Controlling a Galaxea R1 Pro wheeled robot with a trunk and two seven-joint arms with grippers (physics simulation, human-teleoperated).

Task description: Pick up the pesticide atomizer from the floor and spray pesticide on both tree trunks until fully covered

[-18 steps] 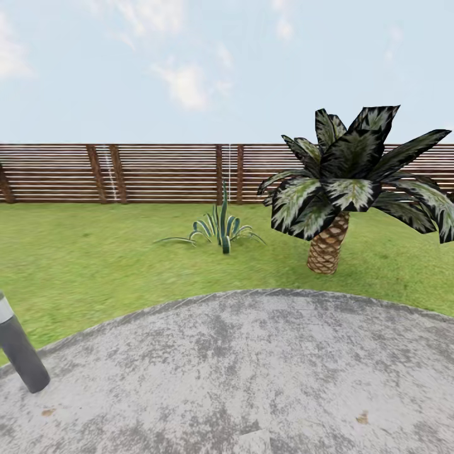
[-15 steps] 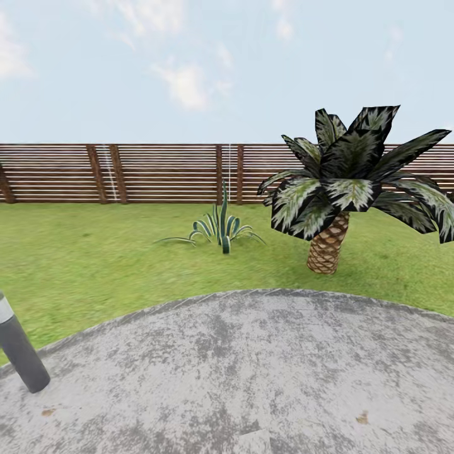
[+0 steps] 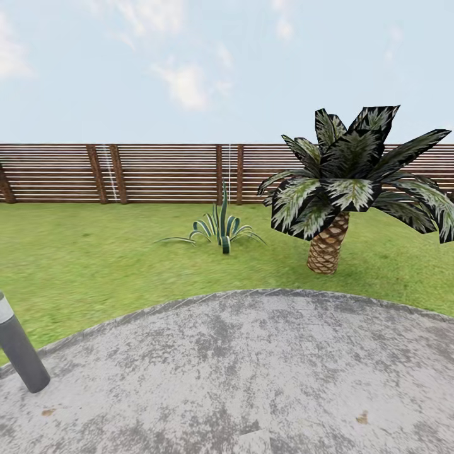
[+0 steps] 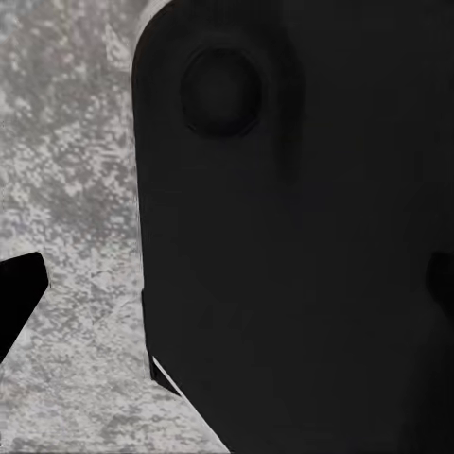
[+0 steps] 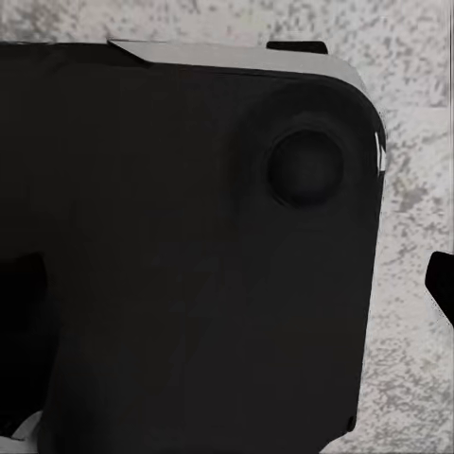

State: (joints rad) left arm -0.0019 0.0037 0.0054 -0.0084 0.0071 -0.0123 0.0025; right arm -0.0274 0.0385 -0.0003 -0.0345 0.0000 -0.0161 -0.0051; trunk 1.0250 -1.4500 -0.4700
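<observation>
grey paving [image 3: 265, 372], lawn [image 3: 94, 252], short palm [image 3: 340, 189]

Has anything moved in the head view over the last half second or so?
Nothing visibly changed. The palm, the spiky plant, the fence, the bollard and the paving all sit where they did, so the camera held steady too.

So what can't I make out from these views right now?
- Left wrist view: a dark robot body panel blocks most of the frame; left end effector state unreadable.
- Right wrist view: a similar dark panel covers the paving; right end effector state unreadable.
- Head view: the grey bollard is cut off by the left edge; the palm hides the fence behind it.
</observation>
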